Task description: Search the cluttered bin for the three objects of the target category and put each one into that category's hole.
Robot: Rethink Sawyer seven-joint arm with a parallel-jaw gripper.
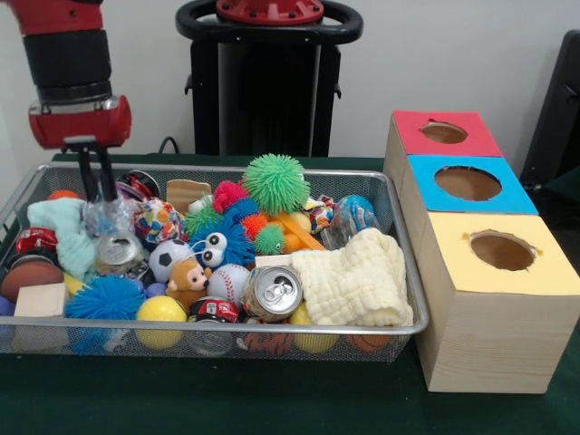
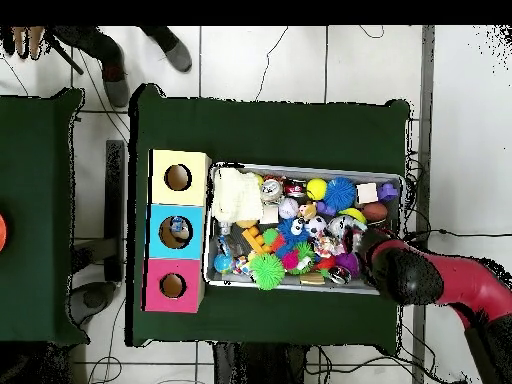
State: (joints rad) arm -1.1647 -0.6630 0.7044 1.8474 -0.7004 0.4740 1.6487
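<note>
You see the red and black arm reach down into the bin (image 1: 399,195), a shallow silver wire-mesh basket with a thick metal rim, heaped with toys. Its gripper (image 1: 95,192) stands at the bin's far corner on the side away from the boxes, its two thin black fingers (image 1: 107,177) dipping into a clear, wrinkly plastic bottle (image 1: 107,217) that lies there; you cannot tell whether the jaws are open or closed on it. A second see-through bottle (image 1: 349,217) shows at the bin's far side near the boxes, its thin walls catching blue glints. Two shiny silver cans lie in the bin: one upright-faced at the near rim (image 1: 272,292), one beside the gripper (image 1: 118,252). A cream waffle-weave cloth (image 1: 358,276) is bunched at the end nearest the boxes, and a spiky green ball (image 1: 275,184) tops the heap. Beside the bin stand three pale wooden boxes in a row, each with one round hole: the red-topped hole (image 1: 443,132) farthest back, then blue (image 1: 468,183), then yellow (image 1: 501,250).
</note>
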